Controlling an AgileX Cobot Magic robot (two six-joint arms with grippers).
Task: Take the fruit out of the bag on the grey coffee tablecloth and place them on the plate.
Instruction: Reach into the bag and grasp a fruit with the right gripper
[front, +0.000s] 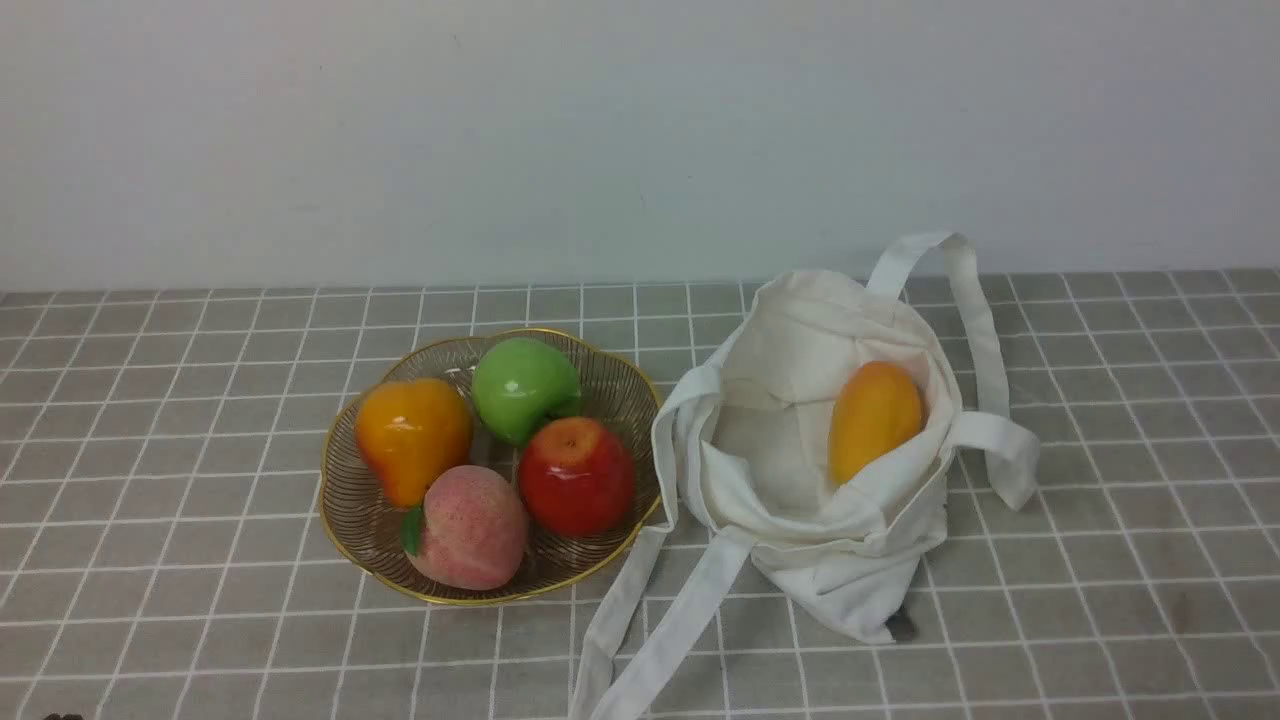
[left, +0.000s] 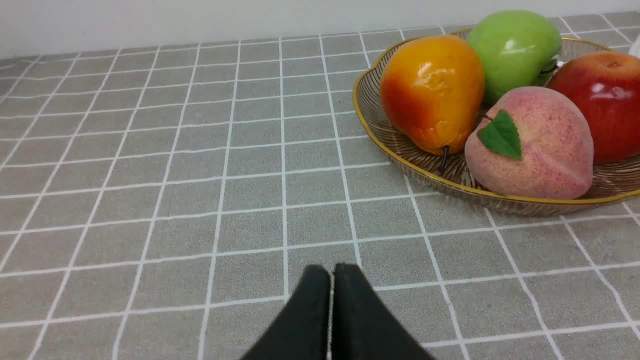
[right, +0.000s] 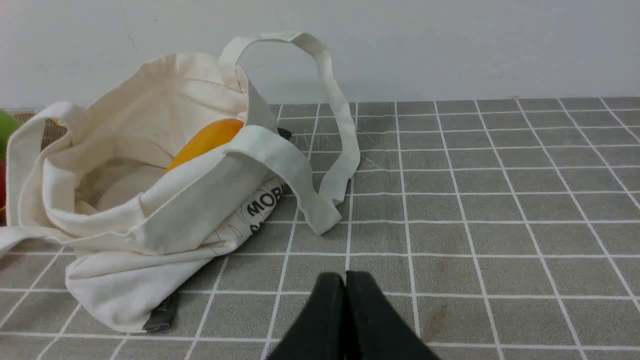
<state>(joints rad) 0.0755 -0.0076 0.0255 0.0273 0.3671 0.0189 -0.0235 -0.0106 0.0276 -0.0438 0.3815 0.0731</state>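
The mango (front: 873, 420) lies inside the open cream cloth tote bag (front: 790, 400), leaning against the bag's right inner wall, its lower end hidden by the folded front edge. The bag slumps on the grey gridded tablecloth (front: 180, 420), one strap arching up at the back and two trailing toward the near edge. Just left of the bag stands the gold wire plate (front: 338, 520), which holds an orange-yellow pear (front: 412, 437), a green apple (front: 522, 385), a red apple (front: 575, 475) and a pink peach (front: 470, 525).

The left gripper (left: 331, 274) hangs over bare cloth near the plate, its fingers pressed together and empty. The right gripper (right: 345, 280) is likewise closed on nothing, near the bag's front.
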